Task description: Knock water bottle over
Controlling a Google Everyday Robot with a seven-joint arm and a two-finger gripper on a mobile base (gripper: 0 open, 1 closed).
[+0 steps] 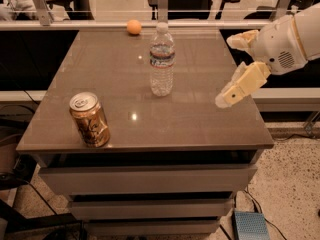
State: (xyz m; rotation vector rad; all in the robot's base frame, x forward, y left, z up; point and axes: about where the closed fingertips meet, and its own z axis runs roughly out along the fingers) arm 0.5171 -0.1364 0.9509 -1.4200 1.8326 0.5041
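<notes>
Grey-brown laminate forms the surface [200, 115], the largest item in view. It tops a low unit with stacked drawer fronts [150, 180] that stands on a speckled floor [292, 184].

1. Arm. A white arm housing [286, 45] enters from the side of the surface opposite the can. It ends in the gripper [227, 70], which is held in the air at about the height of the bottle's middle.

2. Fingers. The two tan fingers [245, 83] are spread wide, one above the other. The upper one points level toward the bottle and the lower one slopes down toward the surface. Nothing sits between them, and they touch no object.

3. Water bottle [162, 60]. It is clear ribbed plastic with a white cap [161, 27] and a white, blue and red label band [162, 63]. It stands upright near the middle of the surface, on the side the fingertips point to and clearly apart from them. Bare surface lies between the bottle and the fingers.

4. Soda can [90, 120]. This gold can stands upright near the front corner, well beyond the bottle from the fingers and closer to the onlooker than they are. It is shorter than the bottle.

5. Orange ball [133, 27]. It rests at the far edge of the surface, past the bottle from the fingers and well apart from them.

6. Blue pad [250, 225]. It lies on the floor beside the base of the unit, well below the fingers.
</notes>
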